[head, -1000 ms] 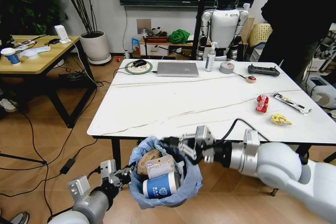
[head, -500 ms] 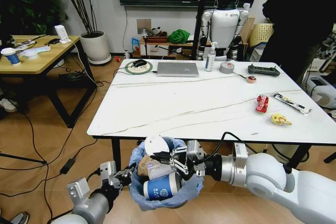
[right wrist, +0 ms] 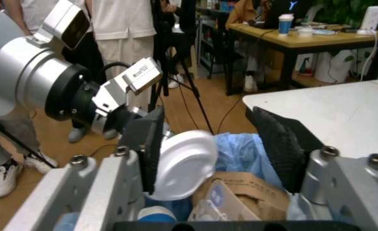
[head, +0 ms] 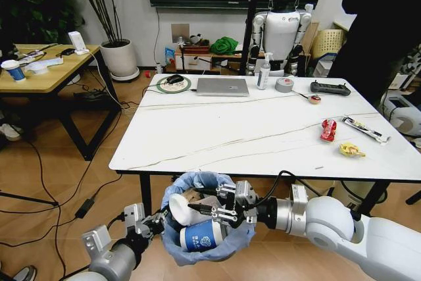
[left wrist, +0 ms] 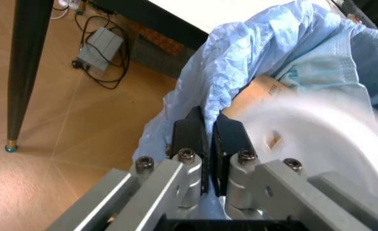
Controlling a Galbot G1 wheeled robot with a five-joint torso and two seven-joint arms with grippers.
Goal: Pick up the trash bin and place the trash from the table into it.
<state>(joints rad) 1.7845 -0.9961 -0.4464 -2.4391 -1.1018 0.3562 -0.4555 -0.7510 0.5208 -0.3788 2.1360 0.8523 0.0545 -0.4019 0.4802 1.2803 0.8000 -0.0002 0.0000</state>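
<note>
**Right gripper lets a white lid fall into the held bin**

Right gripper [head: 209, 207] hovers over the mouth of the trash bin [head: 205, 248], just below the near edge of the table [head: 197, 129], with its jaws spread wide. The white round lid [head: 181, 208] sits between them, tilted and apparently loose, so I judge it is dropping in rather than gripped. The left gripper [left wrist: 208, 139] is pinched together on the bin's rim and blue bag lining, holding the bin up off the floor beside the near left table leg.

The bin already holds a brown cardboard piece [right wrist: 240, 185] and a white-and-blue paper cup [head: 200, 235], so much of the job looks done. Left on the tabletop, toward its right edge, are a red snack wrapper [head: 328, 129], a yellow wrapper [head: 352, 150] and a long clear wrapper [head: 366, 129]. A laptop [head: 222, 87] lies along the far edge.
</note>
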